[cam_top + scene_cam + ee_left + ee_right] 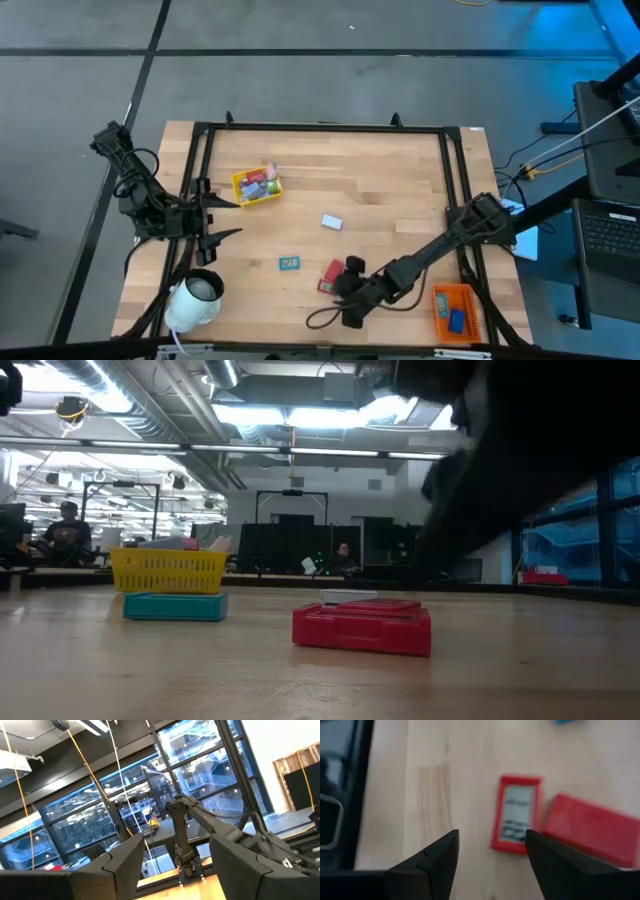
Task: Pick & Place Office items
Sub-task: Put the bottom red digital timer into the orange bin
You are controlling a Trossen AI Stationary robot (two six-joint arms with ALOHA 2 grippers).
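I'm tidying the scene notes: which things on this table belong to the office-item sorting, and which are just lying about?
Part of the job:
red pieces by the right pincer
teal piece
light blue piece
pieces in the yellow tray and the orange tray

Just lying about:
white roll
left pincer, waiting open at the table's left edge

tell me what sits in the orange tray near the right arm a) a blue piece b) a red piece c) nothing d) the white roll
a, the high view shows a blue piece lying in the orange tray at the table's right front corner, beside the right arm.
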